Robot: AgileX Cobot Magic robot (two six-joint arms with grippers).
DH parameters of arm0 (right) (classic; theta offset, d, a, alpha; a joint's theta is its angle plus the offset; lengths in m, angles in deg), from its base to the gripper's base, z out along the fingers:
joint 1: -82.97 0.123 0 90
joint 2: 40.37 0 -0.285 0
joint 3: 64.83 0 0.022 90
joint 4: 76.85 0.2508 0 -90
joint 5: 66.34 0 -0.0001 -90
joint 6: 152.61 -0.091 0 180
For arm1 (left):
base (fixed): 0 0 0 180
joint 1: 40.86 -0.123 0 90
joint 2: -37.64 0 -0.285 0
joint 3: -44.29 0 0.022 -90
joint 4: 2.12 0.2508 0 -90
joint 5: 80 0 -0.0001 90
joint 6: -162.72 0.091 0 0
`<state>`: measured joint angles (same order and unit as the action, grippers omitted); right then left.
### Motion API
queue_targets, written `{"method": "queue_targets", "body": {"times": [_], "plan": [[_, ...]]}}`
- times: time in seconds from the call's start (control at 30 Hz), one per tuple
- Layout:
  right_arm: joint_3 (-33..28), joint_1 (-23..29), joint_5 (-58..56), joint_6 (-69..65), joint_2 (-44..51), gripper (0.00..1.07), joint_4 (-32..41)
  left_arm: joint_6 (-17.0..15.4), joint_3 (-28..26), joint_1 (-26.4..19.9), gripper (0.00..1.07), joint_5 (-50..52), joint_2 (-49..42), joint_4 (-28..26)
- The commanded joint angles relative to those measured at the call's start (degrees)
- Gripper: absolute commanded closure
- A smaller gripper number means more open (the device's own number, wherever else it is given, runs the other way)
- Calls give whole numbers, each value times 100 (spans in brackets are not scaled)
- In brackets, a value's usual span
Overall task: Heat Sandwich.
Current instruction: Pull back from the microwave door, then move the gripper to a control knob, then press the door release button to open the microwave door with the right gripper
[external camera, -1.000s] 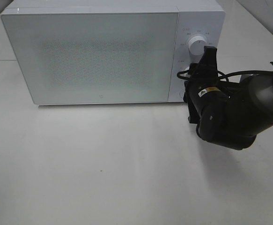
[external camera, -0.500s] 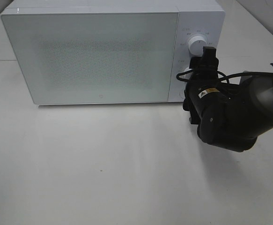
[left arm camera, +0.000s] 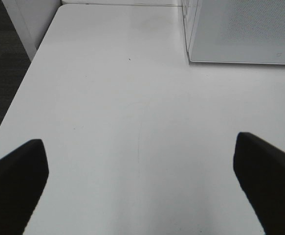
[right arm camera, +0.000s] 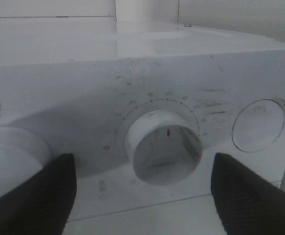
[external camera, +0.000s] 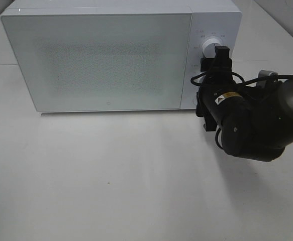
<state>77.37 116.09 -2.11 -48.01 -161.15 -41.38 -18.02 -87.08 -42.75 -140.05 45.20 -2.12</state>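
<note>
The white microwave (external camera: 101, 60) stands at the back of the table with its door closed. The sandwich is hidden from every view. My right gripper (external camera: 215, 56) is up against the control panel on the microwave's right side. In the right wrist view that gripper (right arm camera: 142, 169) stands open, its two dark fingers (right arm camera: 32, 196) on either side of a white dial (right arm camera: 164, 147) with a red mark, not touching it. My left gripper (left arm camera: 142, 164) is open over bare table, holding nothing, and is outside the exterior high view.
A second dial (right arm camera: 10, 152) and a round button (right arm camera: 258, 126) flank the middle dial on the panel. The upper dial (external camera: 208, 46) shows just beside the right gripper. A microwave corner (left arm camera: 240, 34) shows beyond the left gripper, and the table's edge (left arm camera: 15, 93) runs along one side.
My right gripper has opened wider at the control panel and shifted slightly up along it. The left gripper and the microwave door have not moved.
</note>
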Motion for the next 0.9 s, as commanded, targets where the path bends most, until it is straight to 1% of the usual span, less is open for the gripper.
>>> {"method": "queue_targets", "body": {"times": [0.03,0.07,0.17,0.27,0.33,0.4,0.5,0.53,0.57,0.6,0.63,0.67,0.73,0.77,0.8,0.83,0.87,0.9], "plan": [[-235,-23,69,69,229,32,-378,0,29,-17,9,63,-166,0],[-235,-23,69,69,229,32,-378,0,29,-17,9,63,-166,0],[-573,-23,0,29,476,32,-722,0,29,-17,9,63,-166,0],[-733,-23,-46,29,636,32,-894,0,29,-17,9,63,-166,0],[-928,-23,-281,69,934,32,-1117,0,29,-17,9,63,-166,0],[-985,-23,-395,109,1031,32,-1175,0,29,-17,9,63,-166,0],[-1180,-23,-1089,590,1484,32,-1381,0,29,-17,9,63,-166,0],[-1180,-23,-1089,590,1484,32,-1381,0,29,-17,9,63,-166,0],[-1203,-23,-1272,796,1610,32,-1404,0,29,-17,9,63,-166,0],[-1203,-23,-1845,1358,1868,32,-1427,0,29,-17,9,63,-166,0],[-1203,-23,-2097,1627,1988,32,-1427,0,29,-17,9,63,-166,0],[-1203,-23,-2097,1627,1988,32,-1427,0,29,-17,9,63,-166,0],[-1192,-23,-2710,2326,2252,32,-1409,0,29,-17,9,63,-166,0],[-1192,-23,-3306,3237,2532,32,-1358,0,29,-17,9,63,-166,0],[-1192,-23,-3575,3610,2636,32,-1358,0,29,-17,9,63,-166,0],[-1192,-23,-3575,3610,2636,32,-1358,0,29,-17,9,63,-166,0],[-1192,-23,-3816,4062,2762,32,-1358,0,29,-17,9,63,-166,0],[-1192,-23,-4228,4910,3002,32,-1358,0,29,-17,9,63,-166,0]]}}
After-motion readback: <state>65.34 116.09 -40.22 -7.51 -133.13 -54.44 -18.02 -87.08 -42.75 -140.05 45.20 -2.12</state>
